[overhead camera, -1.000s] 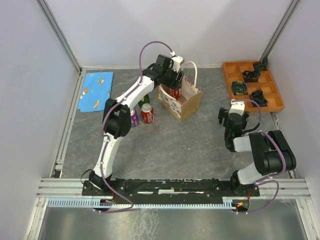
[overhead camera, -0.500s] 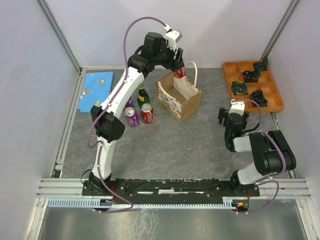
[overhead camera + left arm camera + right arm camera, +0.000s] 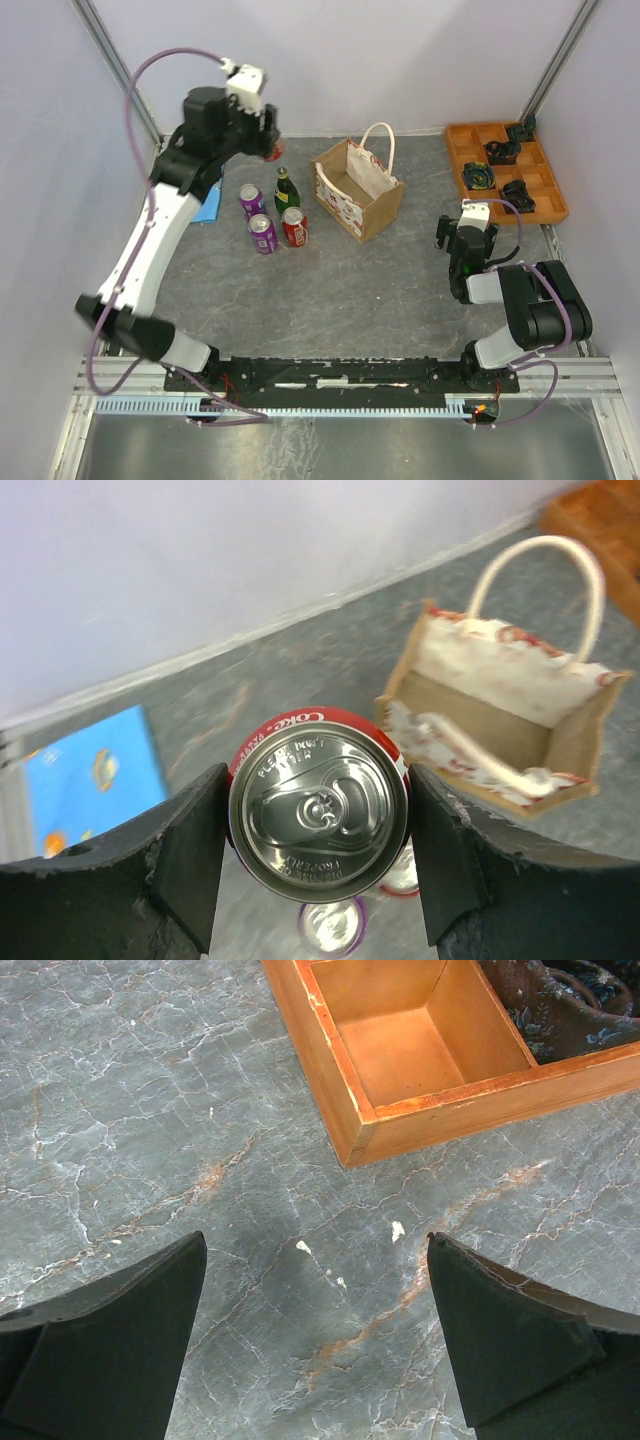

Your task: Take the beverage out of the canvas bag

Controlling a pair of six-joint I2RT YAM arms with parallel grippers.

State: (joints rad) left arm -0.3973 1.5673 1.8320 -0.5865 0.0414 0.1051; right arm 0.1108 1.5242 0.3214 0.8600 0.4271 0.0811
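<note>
The can (image 3: 318, 825) is already out, clamped in the left pincer (image 3: 266, 142) in the air well left of the bag (image 3: 385, 215), so only setting it on the counter (image 3: 350, 290) seems left; the right pincer (image 3: 315, 1340) hangs wide open, empty.

The left end effector (image 3: 262, 132), clamped on the red can (image 3: 318, 815), has lifted it out of the canvas bag (image 3: 358, 195) and swung toward 9 o'clock, ending near the green bottle (image 3: 286, 189).
</note>
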